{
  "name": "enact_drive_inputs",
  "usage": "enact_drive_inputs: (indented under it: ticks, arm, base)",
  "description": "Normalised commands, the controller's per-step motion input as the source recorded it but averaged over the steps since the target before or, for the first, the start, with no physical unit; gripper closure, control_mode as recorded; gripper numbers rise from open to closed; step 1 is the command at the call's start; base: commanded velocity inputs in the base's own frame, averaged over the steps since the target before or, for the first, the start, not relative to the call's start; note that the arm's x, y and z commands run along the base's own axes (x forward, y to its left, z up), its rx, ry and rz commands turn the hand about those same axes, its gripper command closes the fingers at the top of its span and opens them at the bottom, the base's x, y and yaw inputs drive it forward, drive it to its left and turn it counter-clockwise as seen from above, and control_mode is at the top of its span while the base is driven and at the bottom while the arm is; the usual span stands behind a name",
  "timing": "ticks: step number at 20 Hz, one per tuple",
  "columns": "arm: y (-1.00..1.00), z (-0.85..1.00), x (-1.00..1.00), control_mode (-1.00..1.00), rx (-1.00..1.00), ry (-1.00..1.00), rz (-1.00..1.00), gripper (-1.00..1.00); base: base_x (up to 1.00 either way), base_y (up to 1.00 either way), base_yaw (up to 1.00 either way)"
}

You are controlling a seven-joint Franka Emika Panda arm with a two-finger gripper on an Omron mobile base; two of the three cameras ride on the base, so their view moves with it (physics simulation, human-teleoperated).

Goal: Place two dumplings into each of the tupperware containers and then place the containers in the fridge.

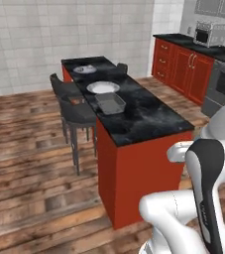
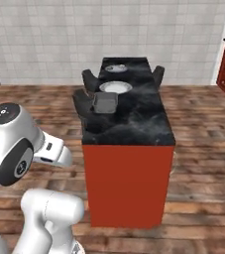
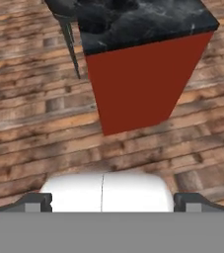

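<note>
**kitchenbot_fan:** So where's the stuff it has to pack? The robot sits back from the red island (image 1: 134, 163), nowhere near anything.

**pandawatcher:** One grey tupperware container (image 1: 110, 103) sits on the black island top (image 1: 148, 116), just beside a round pale plate (image 1: 103, 87). A second plate (image 1: 84, 69) is farther back. The dumplings are just small lumps from here, but it looks like the farther plate has them. The gripper (image 3: 112, 202) has its jaws spread wide with nothing between them, pointing down at the wood floor (image 3: 29, 123) and the island's end.

**kitchenbot_fan:** How do those things handle, you think?

**pandawatcher:** Dumplings are probably soft and light, maybe a bit slick, so a gentle pinch across the crimped middle seems right. The tray looks stiff and light; grabbing a long rim wall is likely the safest hold, keeping it level so nothing rolls out.
</note>
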Motion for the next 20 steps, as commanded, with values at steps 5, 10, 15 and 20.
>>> enact_drive_inputs:
  ticks: [5, 10, 15, 20]
  arm:
    - [0.0, 0.0, 0.0, 1.0, 0.0, 0.0, 0.0, -1.0]
    - [0.0, 0.0, 0.0, 1.0, 0.0, 0.0, 0.0, -1.0]
    - [0.0, 0.0, 0.0, 1.0, 0.0, 0.0, 0.0, -1.0]
    - [0.0, 0.0, 0.0, 1.0, 0.0, 0.0, 0.0, -1.0]
  base:
    - [0.21, 1.0, 0.15]
    - [0.79, 1.0, 0.05]
    - [1.0, 1.0, 0.01]
    - [1.0, 0.99, 0.0]
